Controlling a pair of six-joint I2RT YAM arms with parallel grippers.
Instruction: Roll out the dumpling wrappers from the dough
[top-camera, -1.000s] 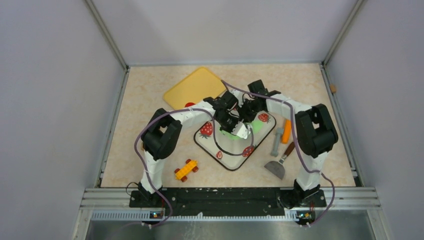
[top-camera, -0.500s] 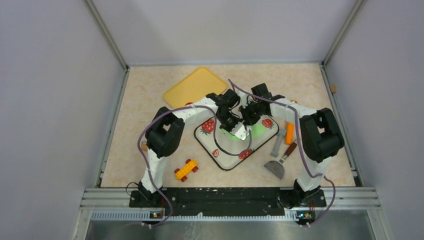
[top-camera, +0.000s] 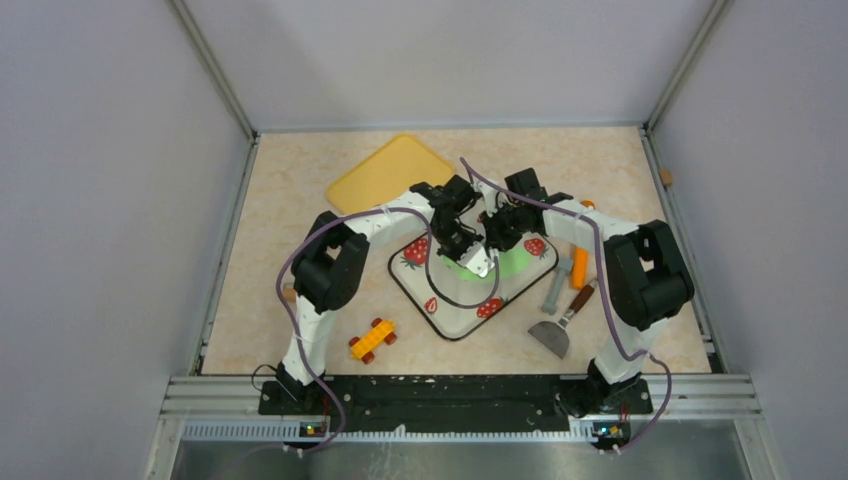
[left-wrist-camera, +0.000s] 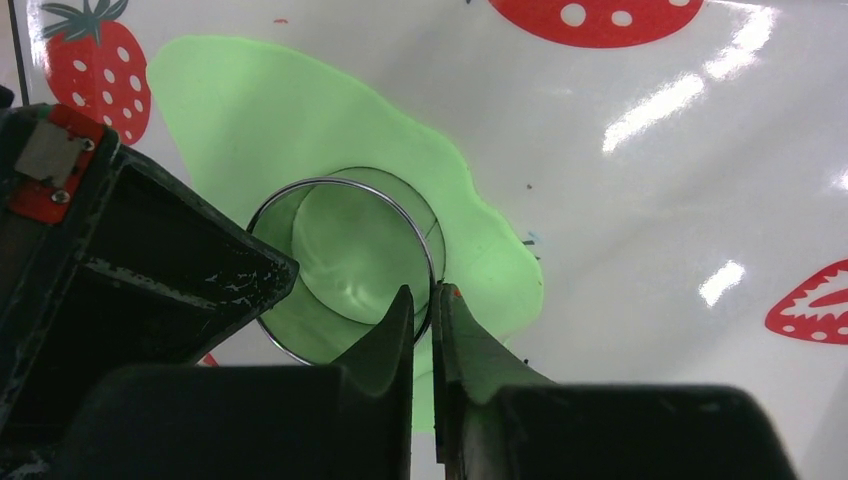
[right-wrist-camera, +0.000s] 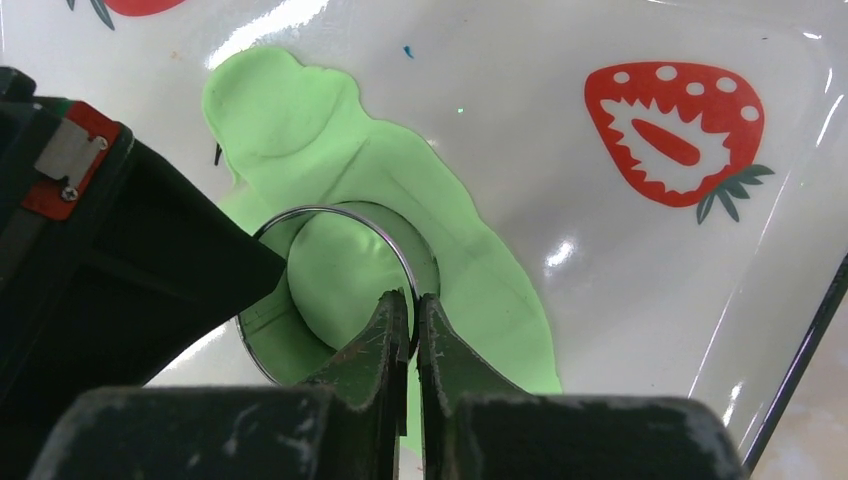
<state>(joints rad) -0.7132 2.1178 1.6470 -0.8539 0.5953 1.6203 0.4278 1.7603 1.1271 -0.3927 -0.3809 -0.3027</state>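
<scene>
The left arm (top-camera: 385, 221) and right arm (top-camera: 580, 222) bend inward, wrists meeting. The left gripper (left-wrist-camera: 424, 300) and right gripper (right-wrist-camera: 412, 305) each pinch the rim of one metal ring (left-wrist-camera: 345, 181), jaws almost together.

Yellow tray (top-camera: 388, 172), strawberry-print board (top-camera: 462, 320), metal ring (left-wrist-camera: 338, 180), toy car (top-camera: 371, 339), spatula (top-camera: 553, 337)

Even overhead light is flooding the worktop (top-camera: 290, 210); shadows are falling soft. In wrist views, white glare is streaking across the glossy plate (left-wrist-camera: 640, 220); near foreground is going dark, blurry.
</scene>
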